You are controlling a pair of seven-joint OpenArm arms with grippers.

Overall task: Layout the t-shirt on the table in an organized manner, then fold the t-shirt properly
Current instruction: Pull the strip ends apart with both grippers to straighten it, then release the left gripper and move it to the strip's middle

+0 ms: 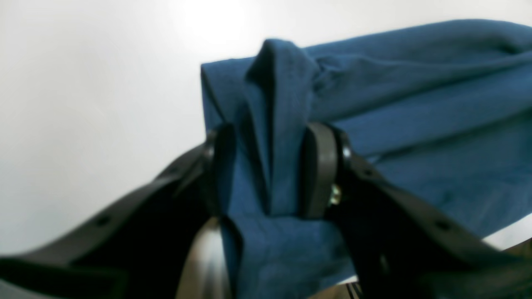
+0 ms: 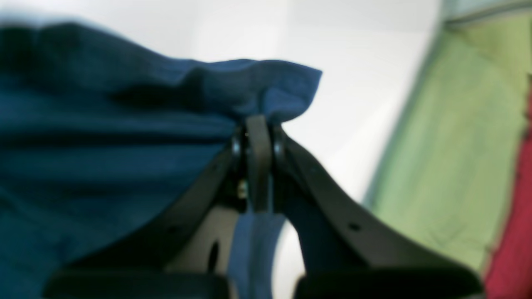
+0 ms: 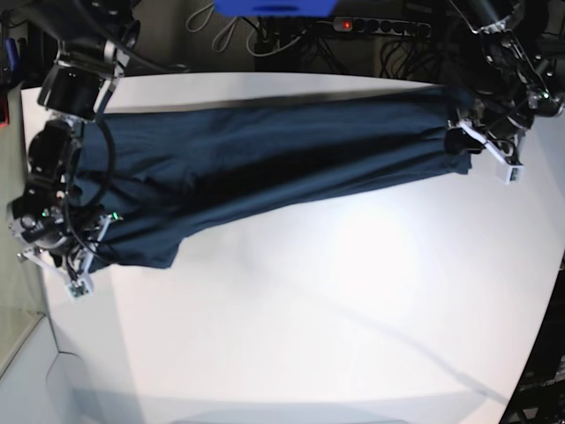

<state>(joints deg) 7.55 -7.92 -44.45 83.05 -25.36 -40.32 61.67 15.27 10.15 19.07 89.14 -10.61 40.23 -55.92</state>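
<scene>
The dark navy t-shirt [image 3: 265, 159] is stretched as a long band across the far part of the white table [image 3: 335, 300], sagging and creased between the two arms. In the left wrist view my left gripper [image 1: 270, 137] is part open around a thick bunched fold of the t-shirt [image 1: 415, 108]; in the base view it [image 3: 461, 141] is at the shirt's right end. My right gripper [image 2: 258, 124] is shut on a thin edge of the t-shirt [image 2: 104, 133], at the shirt's left end [image 3: 93, 252] near the table's left edge.
Cables and a power strip [image 3: 380, 26] lie behind the table's far edge, beside a blue object [image 3: 274, 7]. In the right wrist view, green [image 2: 453, 145] and red [image 2: 515, 232] surfaces show beyond the table edge. White tabletop spreads in front of the shirt.
</scene>
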